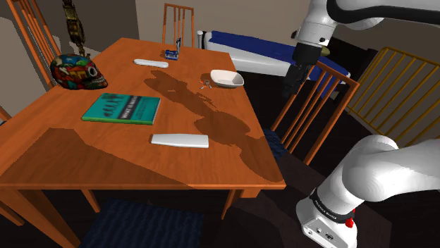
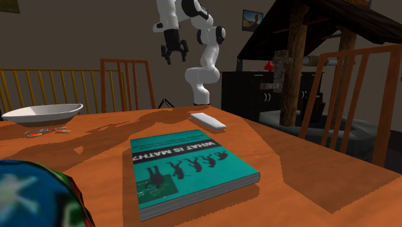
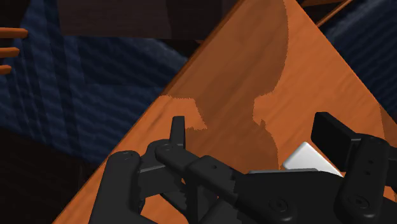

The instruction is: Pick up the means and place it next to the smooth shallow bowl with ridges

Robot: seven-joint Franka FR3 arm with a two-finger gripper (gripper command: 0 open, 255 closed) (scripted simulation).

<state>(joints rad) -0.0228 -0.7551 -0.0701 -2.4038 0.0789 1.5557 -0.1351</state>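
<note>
On table, edge nearest the stand: white flat bar (image 1: pixel 180 140) (image 2: pixel 207 120), lying flat, alone, well apart from the bowl.
Bar look: plain white, long thin slab, rounded ends, no markings visible.
Bowl: white shallow bowl (image 1: pixel 227 77) (image 2: pixel 42 113), upright near the table's (image 1: pixel 70 162) far edge on the shoulder view's right; small metal bits (image 1: pixel 206 84) just beside it.
Gripper: gripper (image 1: pixel 289 88) (image 2: pixel 172 59) (image 3: pixel 254 124) high in the air, off the table's side, above a wooden chair (image 1: pixel 310 106); fingers apart, holding nothing.
Wrist: table edge below, a white piece (image 3: pixel 305 158) past the hand; cannot tell which thing.
Left of bar and bowl in the shoulder view: teal book (image 1: pixel 121 108) (image 2: pixel 187 169), flat, cover up.
Far end: multicolour skull (image 1: pixel 74 71); second white bar (image 1: pixel 151 63).
</note>
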